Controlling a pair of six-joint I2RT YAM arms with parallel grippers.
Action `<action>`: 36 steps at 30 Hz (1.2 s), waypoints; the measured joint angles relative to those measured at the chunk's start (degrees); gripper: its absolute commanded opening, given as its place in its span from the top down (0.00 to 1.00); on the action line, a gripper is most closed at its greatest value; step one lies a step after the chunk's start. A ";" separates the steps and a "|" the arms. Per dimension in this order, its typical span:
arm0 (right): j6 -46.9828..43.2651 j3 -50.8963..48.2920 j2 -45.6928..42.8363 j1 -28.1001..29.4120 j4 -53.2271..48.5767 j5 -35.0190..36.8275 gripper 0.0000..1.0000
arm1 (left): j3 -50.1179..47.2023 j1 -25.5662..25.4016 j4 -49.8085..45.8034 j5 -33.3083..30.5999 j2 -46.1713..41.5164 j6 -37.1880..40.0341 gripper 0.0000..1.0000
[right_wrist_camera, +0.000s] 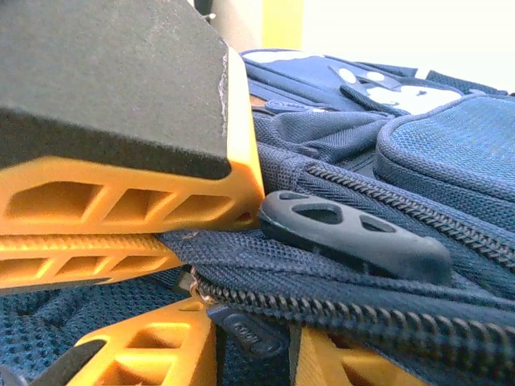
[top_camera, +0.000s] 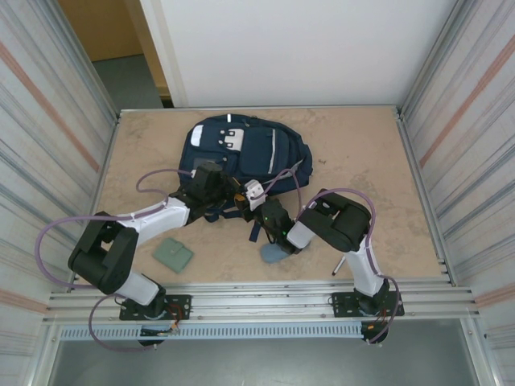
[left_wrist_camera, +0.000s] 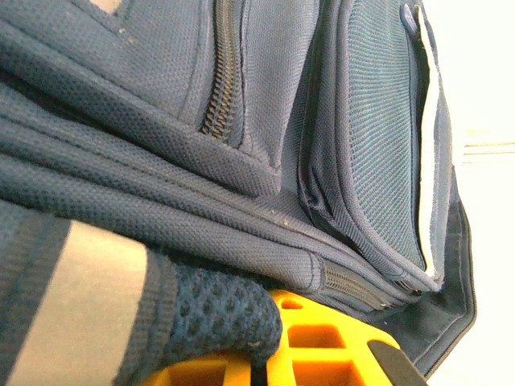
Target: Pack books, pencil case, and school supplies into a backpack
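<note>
Left gripper (left_wrist_camera: 265, 354) clamps backpack (top_camera: 257, 149) fabric; right gripper (right_wrist_camera: 189, 277) nips its zipper (right_wrist_camera: 362, 314).

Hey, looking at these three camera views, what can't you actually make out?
- Pencil case: top view, far end hidden under the right arm.
- Backpack, near edge: top view, covered by the left gripper and right gripper, so open or zipped is unclear.
- Right gripper's hold: right wrist view, too close to tell whether it clamps the zipper fabric.

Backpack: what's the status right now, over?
Left tool shut on backpack fabric. Right tool pinching its zipper edge. Pencil case under right arm, grey-green pad beside left arm: both unpacked.
</note>
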 measured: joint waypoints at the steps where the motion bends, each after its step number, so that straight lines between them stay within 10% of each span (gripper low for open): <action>1: 0.00 0.00 0.00 0.09 -0.09 0.15 0.75 | 0.00 0.00 0.17 0.00 0.02 -0.11 1.00; 36: 8.44 -8.41 -9.90 0.00 -7.76 -5.68 0.98 | 0.00 1.68 0.37 1.16 5.81 1.11 1.00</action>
